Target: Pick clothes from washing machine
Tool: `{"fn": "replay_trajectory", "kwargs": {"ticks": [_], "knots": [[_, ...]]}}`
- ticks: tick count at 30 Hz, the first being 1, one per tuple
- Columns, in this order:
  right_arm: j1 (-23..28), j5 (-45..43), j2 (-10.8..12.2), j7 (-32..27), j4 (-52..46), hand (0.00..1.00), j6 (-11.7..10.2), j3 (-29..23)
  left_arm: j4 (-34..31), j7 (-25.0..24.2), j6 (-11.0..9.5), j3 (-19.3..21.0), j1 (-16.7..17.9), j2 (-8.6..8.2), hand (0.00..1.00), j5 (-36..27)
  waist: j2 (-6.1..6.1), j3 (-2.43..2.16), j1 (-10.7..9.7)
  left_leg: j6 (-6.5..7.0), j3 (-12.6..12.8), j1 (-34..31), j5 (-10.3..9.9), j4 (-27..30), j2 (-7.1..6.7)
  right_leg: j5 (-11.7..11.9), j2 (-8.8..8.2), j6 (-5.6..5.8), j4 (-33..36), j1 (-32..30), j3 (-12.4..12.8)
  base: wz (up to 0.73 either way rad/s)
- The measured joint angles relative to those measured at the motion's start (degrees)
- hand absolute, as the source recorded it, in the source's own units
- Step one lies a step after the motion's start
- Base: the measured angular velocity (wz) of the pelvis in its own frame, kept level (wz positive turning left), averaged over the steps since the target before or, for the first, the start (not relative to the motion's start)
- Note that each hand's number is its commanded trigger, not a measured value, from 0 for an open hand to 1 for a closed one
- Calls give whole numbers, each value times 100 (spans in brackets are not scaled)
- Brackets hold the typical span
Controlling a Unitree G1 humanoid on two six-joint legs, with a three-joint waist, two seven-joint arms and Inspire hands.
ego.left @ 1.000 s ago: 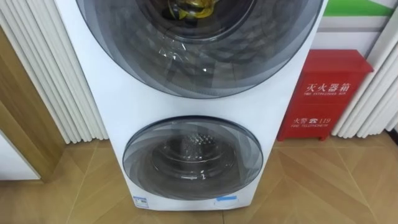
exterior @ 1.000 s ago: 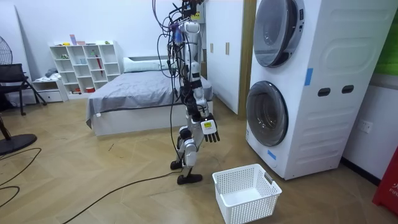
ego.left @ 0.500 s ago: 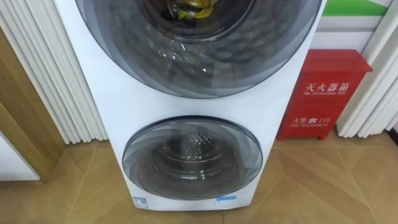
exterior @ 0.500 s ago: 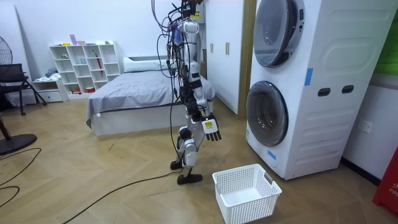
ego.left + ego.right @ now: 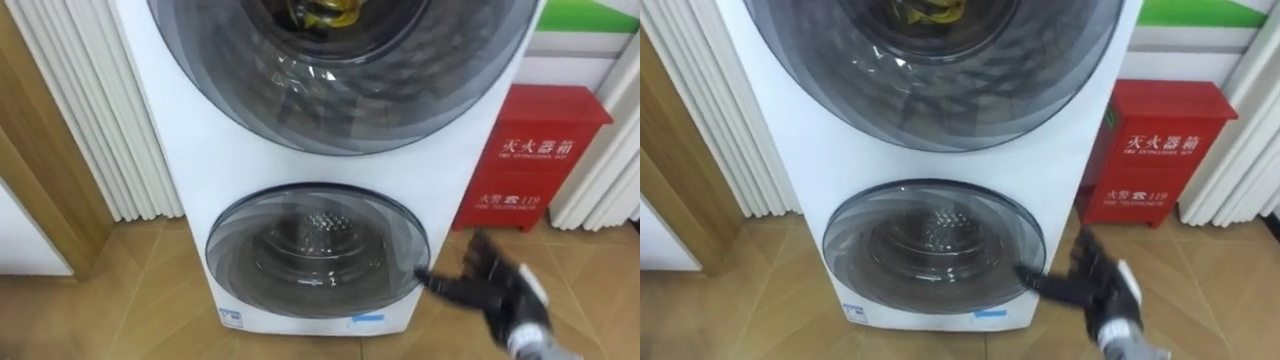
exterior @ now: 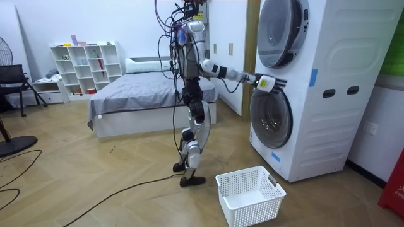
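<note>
While the upper door [image 5: 318, 250] is shut, it's being reached for: right hand [image 5: 500, 292] raised, fingers [image 5: 445, 286] spread loose, rim to be hooked next.

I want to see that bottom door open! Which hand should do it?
Probably the right hand: its straight fingers reach in from the lower right, one fingertip beside the right rim of the shut lower washer door.

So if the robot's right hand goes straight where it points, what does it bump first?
Most likely the lower door of the washing machine, at its right rim; the right hand points there, though depth is unclear.
</note>
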Motion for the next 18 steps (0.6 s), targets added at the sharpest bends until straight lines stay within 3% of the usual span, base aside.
{"fn": "replay_trajectory", "kwargs": {"ticks": [4,7,10,18], "knots": [[-107,4,-232,-364,-783,0,17,-41,-130,2,195,35,185,11,0,382,-45,-37,19,0,-3,-20,0,0,2,1,-12,1,13,-7,-118,2],[-333,-4,-270,-556,-968,0,21,-32,-128,-33,321,37,195,12,0,601,-79,-59,47,0,10,29,0,-5,5,1,-13,1,15,35,-105,0],[-499,15,-360,-628,-1341,0,26,-32,-140,-67,380,55,161,15,0,673,-89,-63,132,0,31,56,-1,-6,3,1,-20,1,17,56,-134,-6],[-990,-32,-532,-868,-1573,0,25,-36,-141,-142,585,60,183,43,0,779,-181,-65,129,0,7,28,-1,-5,4,1,-34,2,16,55,-261,6]]}}
